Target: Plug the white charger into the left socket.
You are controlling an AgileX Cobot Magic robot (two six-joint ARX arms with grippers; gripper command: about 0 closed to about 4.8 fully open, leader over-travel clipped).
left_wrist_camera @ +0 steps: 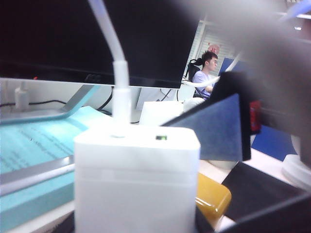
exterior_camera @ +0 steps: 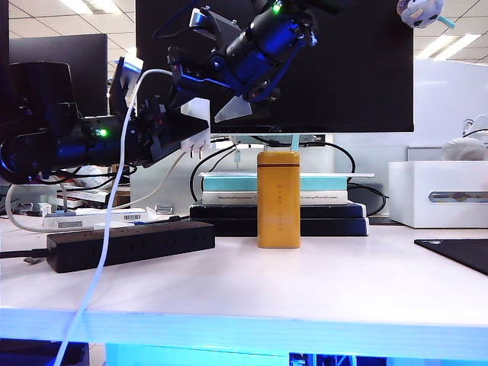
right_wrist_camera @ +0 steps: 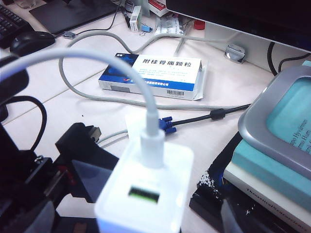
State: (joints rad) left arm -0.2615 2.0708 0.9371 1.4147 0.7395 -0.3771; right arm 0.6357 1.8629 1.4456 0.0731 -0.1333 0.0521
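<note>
The white charger (exterior_camera: 197,130) hangs in the air with its prongs pointing down, above and behind the right end of the black power strip (exterior_camera: 130,244). My left gripper (exterior_camera: 187,139) is shut on it from the left. The charger's thin white cable (exterior_camera: 114,183) loops up and drops over the table's front edge. My right gripper (exterior_camera: 221,110) comes down from above, open, right at the charger's top; one pale finger pad (left_wrist_camera: 218,128) shows beside the charger (left_wrist_camera: 136,184). In the right wrist view the charger (right_wrist_camera: 146,194) sits close below the camera. The left socket is hidden at this low angle.
A yellow tin (exterior_camera: 278,198) stands upright just right of the strip. Behind it are a stack of books (exterior_camera: 320,200) and a monitor (exterior_camera: 343,61). A white box (exterior_camera: 438,194) and a black mat (exterior_camera: 457,252) lie far right. A medicine box (right_wrist_camera: 153,73) lies behind.
</note>
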